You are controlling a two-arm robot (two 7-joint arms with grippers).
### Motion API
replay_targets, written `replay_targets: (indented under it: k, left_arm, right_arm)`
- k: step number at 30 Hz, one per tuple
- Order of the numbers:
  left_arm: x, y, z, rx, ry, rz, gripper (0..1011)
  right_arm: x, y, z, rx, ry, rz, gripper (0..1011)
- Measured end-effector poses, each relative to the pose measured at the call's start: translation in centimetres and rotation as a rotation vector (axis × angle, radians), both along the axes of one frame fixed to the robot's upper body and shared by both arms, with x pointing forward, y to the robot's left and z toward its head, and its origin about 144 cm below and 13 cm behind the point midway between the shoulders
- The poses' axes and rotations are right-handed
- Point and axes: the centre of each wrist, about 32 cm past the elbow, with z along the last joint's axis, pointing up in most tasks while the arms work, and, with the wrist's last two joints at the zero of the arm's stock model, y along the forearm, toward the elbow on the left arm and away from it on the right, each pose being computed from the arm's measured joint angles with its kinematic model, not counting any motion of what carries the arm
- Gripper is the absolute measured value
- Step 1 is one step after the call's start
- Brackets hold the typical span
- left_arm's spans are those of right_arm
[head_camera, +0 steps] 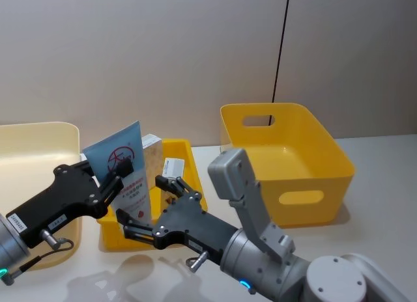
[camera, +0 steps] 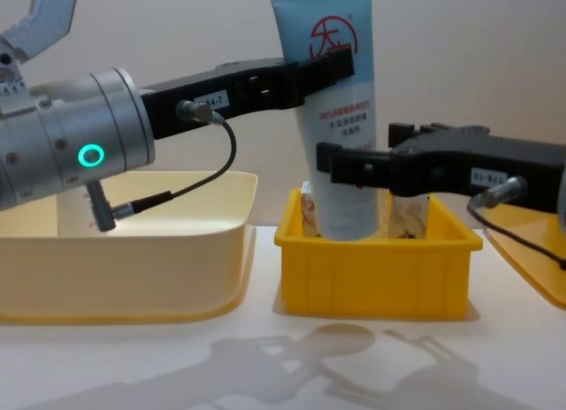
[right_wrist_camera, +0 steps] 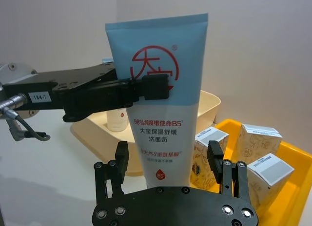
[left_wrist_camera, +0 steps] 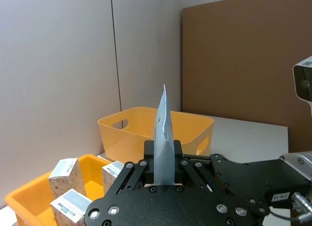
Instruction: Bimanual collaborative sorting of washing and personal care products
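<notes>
Step in hand, as I read it: handover of the tall light-blue plastic squeeze tube (camera: 340,118) w/ red round logo. Left tool (camera: 340,67) is clenched on its upper part, at the logo, holding it upright over the small yellow plastic tray (camera: 380,277) at mid-tabletop, where small white cartons (right_wrist_camera: 258,138) w/ tan print sit. Right tool (right_wrist_camera: 168,160) is released, jaws straddling the tube's lower part w/ a gap each side.

To do it well: centre the right tool so both pads meet together, close below the left tool, firm but w/o crushing the soft body. Left tool lets go only once right tool has hold. Then lift clear of the cartons. Destination, large yellow plastic bin (head_camera: 287,159) toward the right edge or cream plastic bin (camera: 133,277) toward the left edge: can't tell.
</notes>
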Motion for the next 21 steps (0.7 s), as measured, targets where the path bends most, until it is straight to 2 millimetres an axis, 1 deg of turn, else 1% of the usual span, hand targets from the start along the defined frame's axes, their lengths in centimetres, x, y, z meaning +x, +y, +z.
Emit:
replay_targets:
  k: [21]
  left_arm:
    - [0.0,0.0,0.0,0.0,0.0,0.0,204]
  right_arm:
    - [1.2,1.7,-0.9,-0.041,-0.02,-0.005,1001]
